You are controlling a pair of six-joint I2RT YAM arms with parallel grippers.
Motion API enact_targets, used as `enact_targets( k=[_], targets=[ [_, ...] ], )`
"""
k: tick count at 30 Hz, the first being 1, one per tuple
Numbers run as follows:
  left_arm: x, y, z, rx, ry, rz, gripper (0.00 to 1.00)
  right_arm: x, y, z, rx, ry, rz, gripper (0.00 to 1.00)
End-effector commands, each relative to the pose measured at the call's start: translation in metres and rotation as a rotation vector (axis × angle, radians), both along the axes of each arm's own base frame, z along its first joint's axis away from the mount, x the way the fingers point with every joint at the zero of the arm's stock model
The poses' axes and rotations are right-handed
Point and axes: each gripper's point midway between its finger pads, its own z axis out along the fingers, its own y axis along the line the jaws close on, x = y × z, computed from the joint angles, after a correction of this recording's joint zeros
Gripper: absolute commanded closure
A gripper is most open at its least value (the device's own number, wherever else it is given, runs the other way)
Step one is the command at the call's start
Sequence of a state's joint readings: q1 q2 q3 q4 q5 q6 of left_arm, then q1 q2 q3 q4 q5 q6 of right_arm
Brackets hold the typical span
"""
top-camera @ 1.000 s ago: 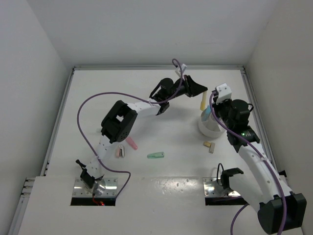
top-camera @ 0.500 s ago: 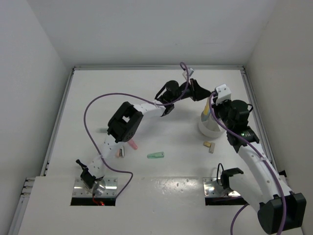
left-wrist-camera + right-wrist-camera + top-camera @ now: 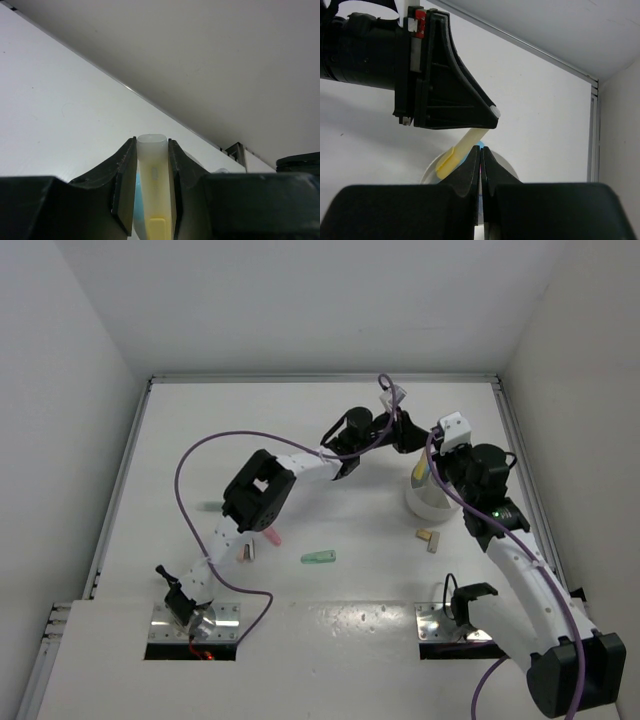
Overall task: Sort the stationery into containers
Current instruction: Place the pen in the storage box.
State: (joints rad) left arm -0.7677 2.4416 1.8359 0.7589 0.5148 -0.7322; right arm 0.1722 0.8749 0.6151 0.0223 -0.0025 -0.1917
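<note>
My left gripper is shut on a pastel yellow stick. It holds the stick slanted over the round white tub, lower end down inside the rim. Something light blue shows in the tub behind the stick. My right gripper hangs shut above the tub, close beside the stick. On the table lie a green stick, a pink stick, a small pale piece and a tan block.
The table's raised back edge and right wall run close behind the tub. The left arm's purple cable loops over the left half of the table. A small greenish piece lies at the left.
The left gripper has lowered the yellow stick over the tub, and its lower end now dips inside. The right arm has not moved.
</note>
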Motion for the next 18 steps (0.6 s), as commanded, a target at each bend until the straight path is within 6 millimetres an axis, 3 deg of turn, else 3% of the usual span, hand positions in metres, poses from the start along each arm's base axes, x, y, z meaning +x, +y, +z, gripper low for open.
enact_targets(
  k=[1, 7, 9, 11, 12, 15, 16, 18],
  targets=[
    [0.0, -0.01, 0.005, 0.007, -0.101, 0.025, 1.0, 0.004, 0.003, 0.008, 0.003, -0.039, 0.02, 1.0],
    [0.006, -0.013, -0.004, 0.013, -0.12, 0.038, 1.0, 0.004, 0.005, 0.008, 0.005, -0.038, 0.029, 1.0],
    [0.003, -0.016, -0.001, 0.006, -0.137, 0.041, 1.0, 0.004, 0.004, 0.008, -0.004, -0.04, 0.031, 1.0],
    [0.003, -0.013, -0.015, 0.028, -0.144, 0.053, 1.0, 0.004, 0.004, 0.008, -0.004, -0.04, 0.031, 1.0],
    [-0.002, -0.015, -0.01, 0.016, -0.154, 0.054, 1.0, 0.005, 0.005, 0.005, -0.005, -0.031, 0.031, 1.0],
    [-0.008, -0.015, -0.022, 0.041, -0.162, 0.059, 1.0, 0.005, 0.005, 0.005, -0.005, -0.031, 0.031, 1.0],
    [-0.008, -0.014, -0.013, 0.024, -0.177, 0.06, 1.0, 0.005, 0.005, 0.005, -0.005, -0.031, 0.031, 1.0],
    [-0.009, -0.013, -0.02, 0.035, -0.167, 0.059, 1.0, 0.005, 0.005, 0.005, -0.005, -0.031, 0.031, 1.0]
  ],
)
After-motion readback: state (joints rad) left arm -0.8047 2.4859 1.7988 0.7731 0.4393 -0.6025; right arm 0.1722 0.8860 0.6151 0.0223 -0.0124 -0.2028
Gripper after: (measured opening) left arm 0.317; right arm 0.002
